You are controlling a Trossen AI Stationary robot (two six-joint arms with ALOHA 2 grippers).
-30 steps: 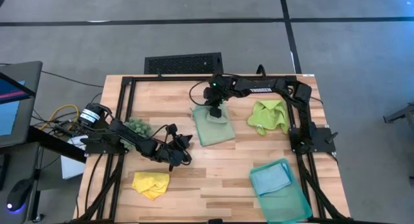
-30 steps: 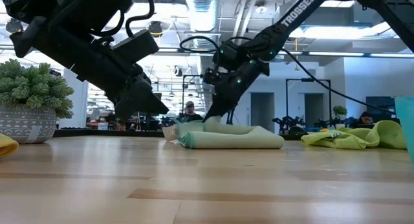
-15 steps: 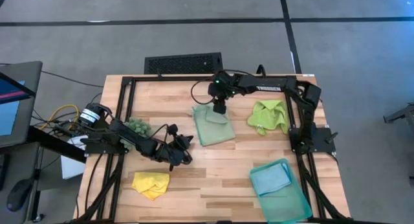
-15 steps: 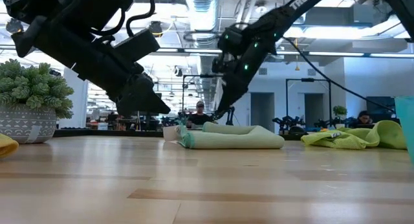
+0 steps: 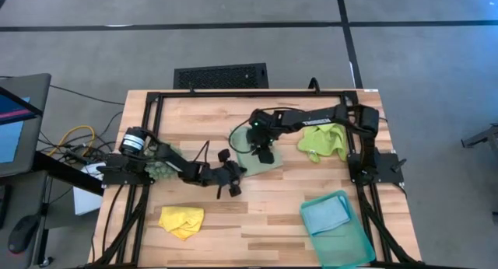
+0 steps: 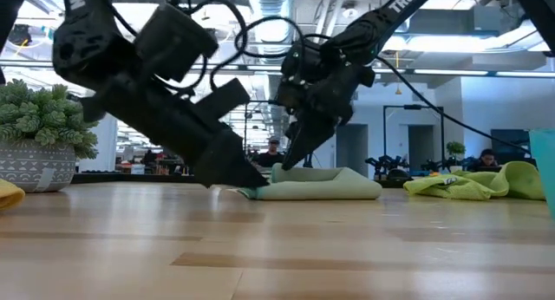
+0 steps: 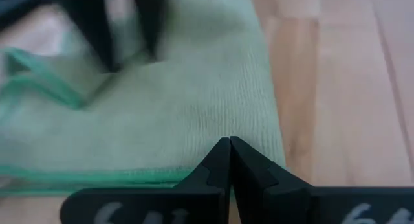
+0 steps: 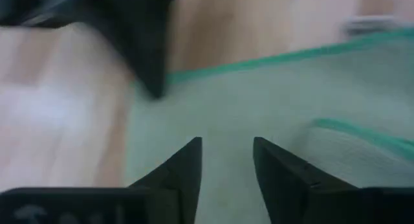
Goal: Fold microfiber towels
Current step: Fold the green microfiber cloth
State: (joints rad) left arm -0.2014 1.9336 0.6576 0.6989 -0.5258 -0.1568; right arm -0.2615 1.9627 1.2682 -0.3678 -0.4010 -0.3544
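The pale sage green towel (image 5: 272, 164) lies folded flat on the table's middle (image 6: 329, 185). My left gripper (image 5: 241, 171) is shut, its tips at the towel's near-left edge (image 7: 229, 146). My right gripper (image 5: 263, 154) stands open just over the towel's top (image 8: 226, 146), fingers slanting down (image 6: 288, 166). A lime green towel (image 5: 323, 141) lies crumpled at the far right. A yellow towel (image 5: 181, 221) lies bunched at the near left. A light blue towel (image 5: 325, 213) lies folded in the teal tray (image 5: 354, 249). My left gripper has its shut fingertips at the sage towel's dark-green hemmed edge (image 7: 162, 177), slanting down from the table's left. The tips are low at the table by the towel's end (image 6: 253, 189). Whether they press on the cloth, I cannot tell.
A dark-green potted clump (image 6: 43, 118) in a grey pot stands at the table's left, behind my left arm. A black frame rail (image 5: 233, 92) runs around the tabletop. Bare wood (image 5: 257, 222) lies between the yellow towel and the tray.
My left gripper has gone toward the table's right and down, tipping lower, up to the sage towel's near-left edge. My right gripper has moved level from the towel's far part, opened, and come toward the near edge over the towel's middle. The towel has stayed in place.
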